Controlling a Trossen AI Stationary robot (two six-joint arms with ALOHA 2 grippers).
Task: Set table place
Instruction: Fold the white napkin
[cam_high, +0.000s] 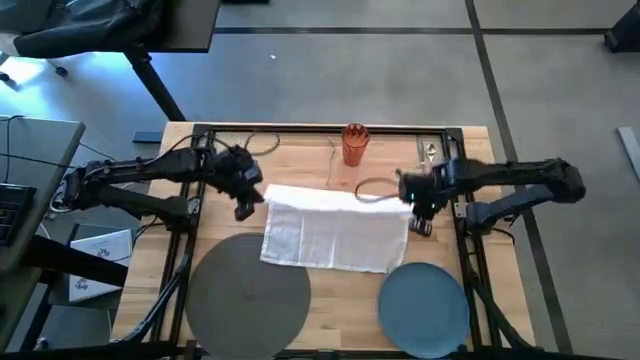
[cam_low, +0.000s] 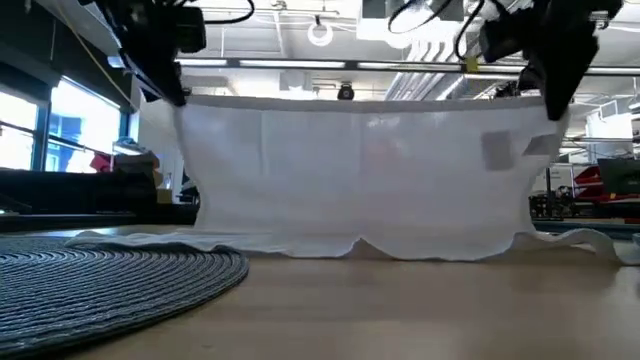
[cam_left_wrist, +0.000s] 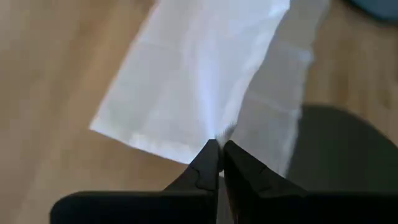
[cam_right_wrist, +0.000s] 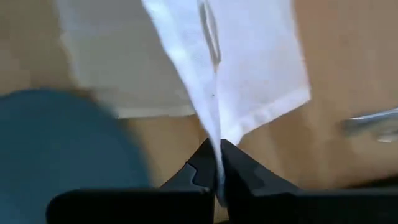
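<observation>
Butcher-block table (cam_high: 150, 250), grey floor around it. Napkin (cam_high: 335, 232) sits mid-table, middle lifted, near edge dragging on the wood. Left gripper (cam_high: 247, 203) pinches its left side midway along, right gripper (cam_high: 420, 218) pinches the right side midway along; both clamped tight on the cloth. Placemat (cam_high: 248, 295) at 7 o'clock, plate (cam_high: 424, 304) at 5, tumbler (cam_high: 354, 144) at 12, cutlery (cam_high: 430, 152) by the far-right rail.

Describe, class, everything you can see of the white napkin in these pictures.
The white napkin is a thin, soft, creased sheet, unfolded into a wide rectangle. The left claw and right claw each pinch the middle of a side edge, lifting the napkin's middle so it hangs like a curtain. Its lower edge drags on the table, between placemat and plate.
</observation>
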